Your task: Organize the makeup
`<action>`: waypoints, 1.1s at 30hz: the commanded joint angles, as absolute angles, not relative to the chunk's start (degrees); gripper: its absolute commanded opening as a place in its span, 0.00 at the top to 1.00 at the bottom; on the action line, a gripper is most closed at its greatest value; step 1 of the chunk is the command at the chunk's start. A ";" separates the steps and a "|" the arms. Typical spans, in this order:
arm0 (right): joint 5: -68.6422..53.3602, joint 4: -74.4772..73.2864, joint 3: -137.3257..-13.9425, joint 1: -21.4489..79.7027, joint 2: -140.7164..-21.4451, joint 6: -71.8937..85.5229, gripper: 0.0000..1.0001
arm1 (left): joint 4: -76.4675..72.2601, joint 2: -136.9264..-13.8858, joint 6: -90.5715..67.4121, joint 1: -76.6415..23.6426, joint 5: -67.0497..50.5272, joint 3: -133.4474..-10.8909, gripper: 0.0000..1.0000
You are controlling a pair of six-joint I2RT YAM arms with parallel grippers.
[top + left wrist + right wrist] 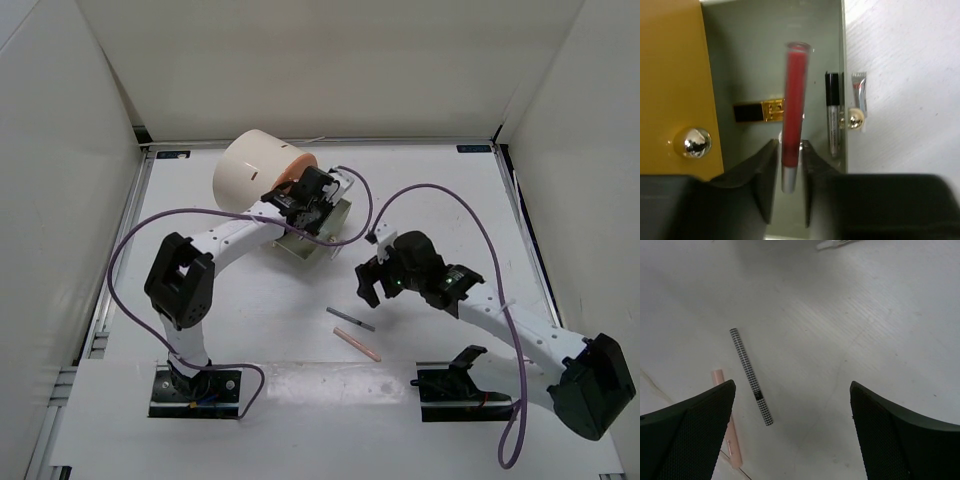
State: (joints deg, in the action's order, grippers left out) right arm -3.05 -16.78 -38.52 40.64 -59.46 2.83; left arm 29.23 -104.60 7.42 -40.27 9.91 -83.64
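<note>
The left hand (790, 155) pinches a red tube (794, 100) over the grey drawer (740, 60), with a gold lipstick (760, 111) lying inside. The right hand (792, 390) gapes wide, well apart from the drawer, over a checkered pencil (751, 376) and a pink pencil (733, 445) on the surface (840, 315).

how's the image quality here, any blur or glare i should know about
Left wrist: the red tube is slightly soft, close to the lens, and the round knob shows bright glare. Right wrist: the checked pencil is sharp, the fingers dark. Top external: even light, but the pink pencil looks tiny.
</note>
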 commanded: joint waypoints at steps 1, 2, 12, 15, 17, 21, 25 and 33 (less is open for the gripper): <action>-5.89 -15.12 -37.09 44.98 -60.64 1.06 0.05 | 31.29 -103.01 4.93 -40.08 9.14 -85.87 0.59; -5.71 -13.73 -36.22 45.87 -61.69 0.88 0.06 | 31.29 -102.66 4.23 -39.99 9.49 -86.22 0.52; 3.86 -5.64 -34.46 54.66 -71.01 -1.76 0.24 | 34.19 -98.09 2.11 -40.08 9.49 -89.38 0.03; 4.74 -0.72 -32.88 55.89 -73.47 -1.76 0.29 | 33.40 -93.35 0.53 -40.25 7.48 -87.99 0.02; 5.27 -0.35 -32.87 56.77 -75.57 -1.67 0.30 | 33.05 -88.98 -2.01 -40.25 7.56 -86.84 0.02; 8.42 1.84 -32.78 58.18 -79.09 -1.50 0.41 | 32.00 -80.18 -6.23 -40.25 8.35 -81.15 0.02; 13.16 3.16 -31.56 60.47 -79.63 -0.26 0.57 | 30.24 -69.45 -9.75 -39.90 8.52 -73.14 0.02; 15.47 5.10 -29.44 60.82 -80.15 4.22 0.97 | 35.85 -56.61 -15.11 -39.29 10.81 -67.32 0.02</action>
